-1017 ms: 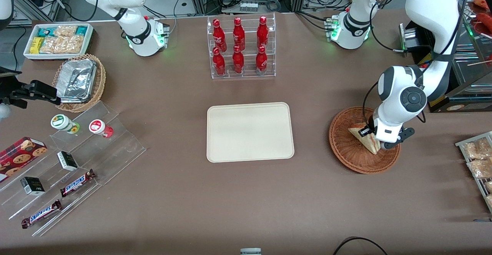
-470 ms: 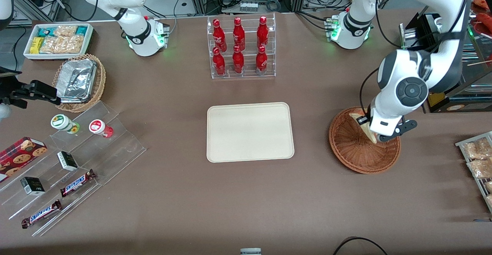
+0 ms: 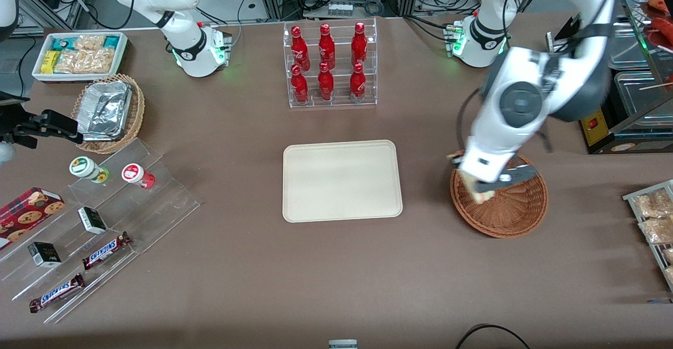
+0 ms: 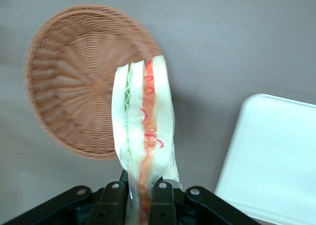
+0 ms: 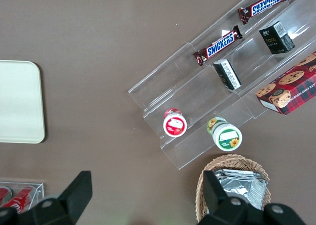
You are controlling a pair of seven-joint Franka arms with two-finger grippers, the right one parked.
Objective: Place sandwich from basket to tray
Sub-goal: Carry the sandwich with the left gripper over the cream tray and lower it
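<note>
Sandwich (image 4: 143, 131): pale bread wedge, red-orange-green layers, clear wrap, clamped in tool (image 4: 139, 193) above basket (image 3: 512, 209)

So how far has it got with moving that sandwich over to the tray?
Partway. Done: the claw is shut on the sandwich and has it lifted out of the basket, which now looks empty. In hand: the sandwich hangs above the basket's rim on the side toward the tray. Left: carry it across the bare table between them, set it on the tray, which holds nothing yet, and let go.
</note>
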